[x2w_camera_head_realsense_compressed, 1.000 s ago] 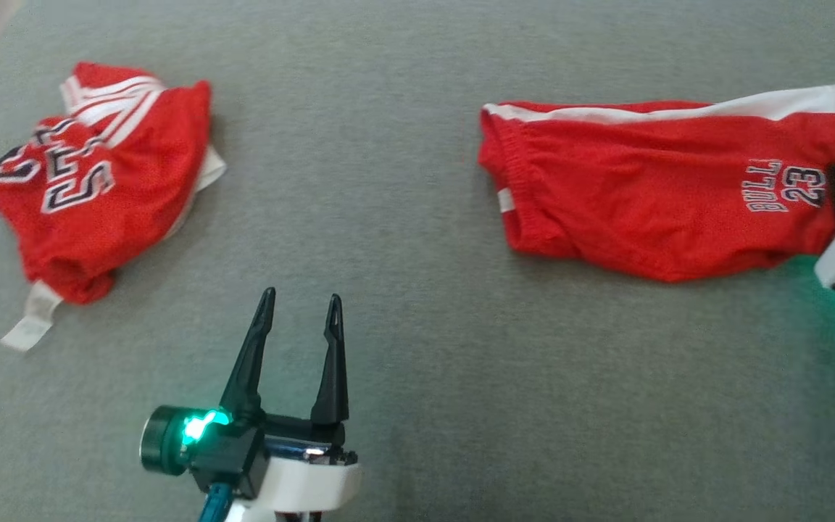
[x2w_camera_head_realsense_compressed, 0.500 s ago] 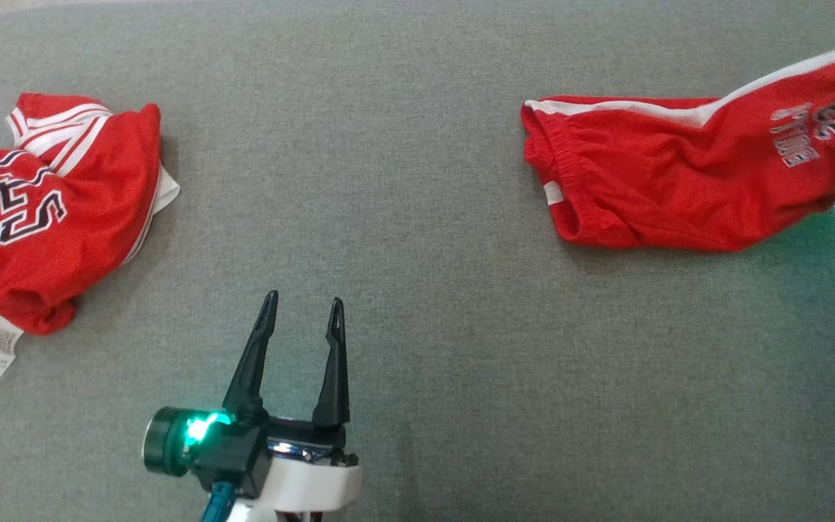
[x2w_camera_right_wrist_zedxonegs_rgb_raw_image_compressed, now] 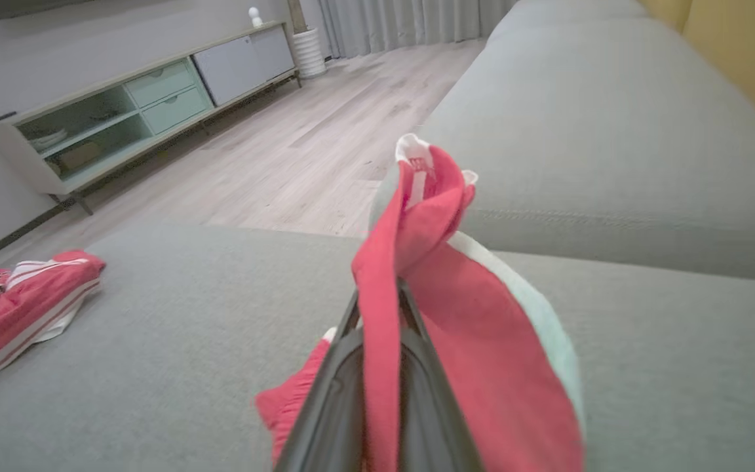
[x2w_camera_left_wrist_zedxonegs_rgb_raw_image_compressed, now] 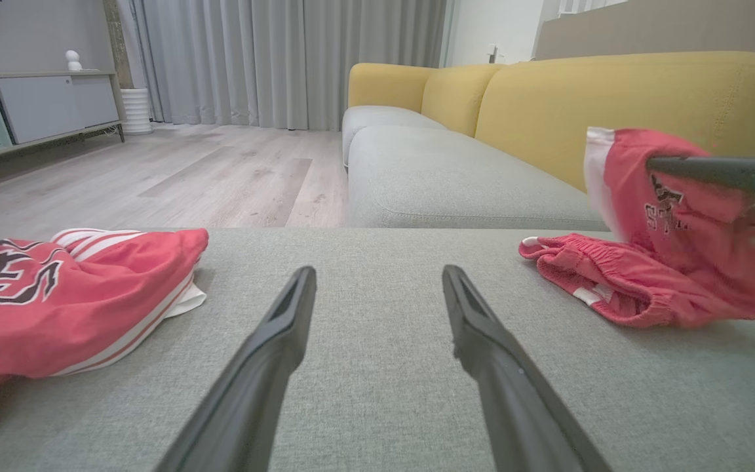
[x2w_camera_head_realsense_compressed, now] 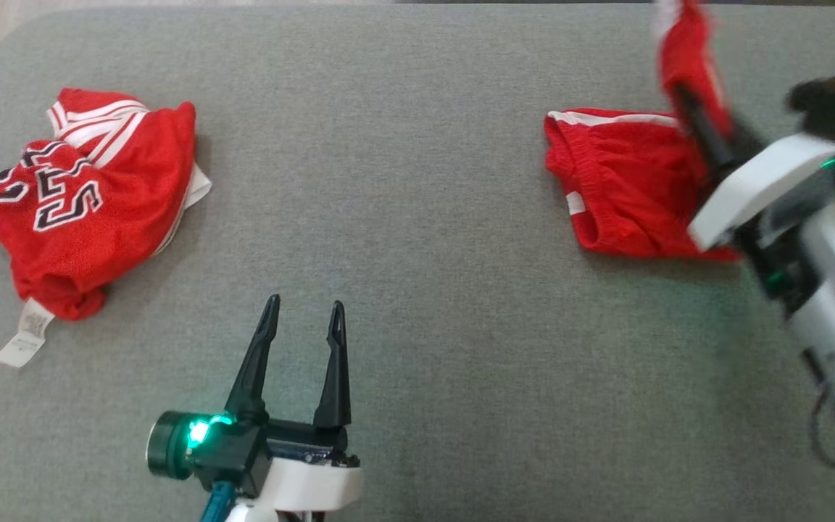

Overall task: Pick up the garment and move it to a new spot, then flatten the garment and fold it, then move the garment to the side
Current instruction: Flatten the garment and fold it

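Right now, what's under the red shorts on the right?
Grey cushion shows all round the red shorts, whose waistband end lies on it; the right end effector holds the other end up. What the lying part covers cannot be seen.

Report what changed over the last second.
The right gripper, shut on the shorts by the leg end, lifted that end off the cushion and swung it toward the waistband. The waistband end stayed down, the jersey stayed crumpled, the left gripper stayed open.
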`<state>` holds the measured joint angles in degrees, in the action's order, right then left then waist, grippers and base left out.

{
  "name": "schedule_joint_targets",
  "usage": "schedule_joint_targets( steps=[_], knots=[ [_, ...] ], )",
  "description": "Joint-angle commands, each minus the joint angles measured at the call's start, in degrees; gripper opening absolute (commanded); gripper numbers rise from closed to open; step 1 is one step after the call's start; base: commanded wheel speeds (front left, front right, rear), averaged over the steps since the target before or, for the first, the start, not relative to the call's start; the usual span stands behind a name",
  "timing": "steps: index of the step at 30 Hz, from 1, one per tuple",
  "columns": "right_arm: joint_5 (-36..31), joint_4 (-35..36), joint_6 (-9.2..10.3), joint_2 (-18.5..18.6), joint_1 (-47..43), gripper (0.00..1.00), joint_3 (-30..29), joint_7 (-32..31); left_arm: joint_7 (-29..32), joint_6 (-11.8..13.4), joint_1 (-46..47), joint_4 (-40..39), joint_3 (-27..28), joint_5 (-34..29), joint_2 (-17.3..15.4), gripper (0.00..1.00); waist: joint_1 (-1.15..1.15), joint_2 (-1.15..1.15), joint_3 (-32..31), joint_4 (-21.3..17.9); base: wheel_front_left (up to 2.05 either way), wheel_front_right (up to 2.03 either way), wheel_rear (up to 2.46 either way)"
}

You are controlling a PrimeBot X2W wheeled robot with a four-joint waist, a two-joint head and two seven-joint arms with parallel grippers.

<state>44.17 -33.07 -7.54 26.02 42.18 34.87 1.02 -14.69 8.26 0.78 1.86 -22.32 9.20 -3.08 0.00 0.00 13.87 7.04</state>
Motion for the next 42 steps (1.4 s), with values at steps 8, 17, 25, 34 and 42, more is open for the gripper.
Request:
schedule_joint_targets(
  steps=[8,17,25,34,42],
  knots=[
    [-1.57,6.04,0.05,-8.05,-6.91,1.0,-0.75,-2.42,-0.3,1.04,0.33,-1.29,0.35,1.76,0.2,1.0,0.0,0.0,-1.68,0.7,0.0,0.0,0.0],
    [-5.47,11.48,0.05,-5.12,-13.97,1.0,-10.3,3.29,-0.3,1.97,-1.55,-1.25,1.0,1.96,0.2,1.0,0.0,0.0,-5.89,-0.39,0.0,0.0,0.0],
    [-11.79,16.91,0.05,-0.85,-23.54,1.0,-17.74,5.79,-0.3,2.66,-4.03,-1.98,3.19,2.23,0.2,1.0,0.0,0.0,-8.84,-1.98,0.0,0.0,0.0],
    [-23.98,20.18,0.05,-5.3,-35.15,1.0,-23.47,13.42,-0.3,2.42,-10.02,-2.23,6.91,2.46,0.2,1.0,0.0,0.0,-15.16,-5.32,0.0,0.0,0.0],
    [-27.81,24.02,0.05,-11.81,-44.77,1.0,-26.49,13.96,-0.3,2.24,-16.13,-4.86,7.75,1.72,0.2,1.0,0.0,0.0,-19.15,-6.35,0.0,0.0,0.0]
  ],
)
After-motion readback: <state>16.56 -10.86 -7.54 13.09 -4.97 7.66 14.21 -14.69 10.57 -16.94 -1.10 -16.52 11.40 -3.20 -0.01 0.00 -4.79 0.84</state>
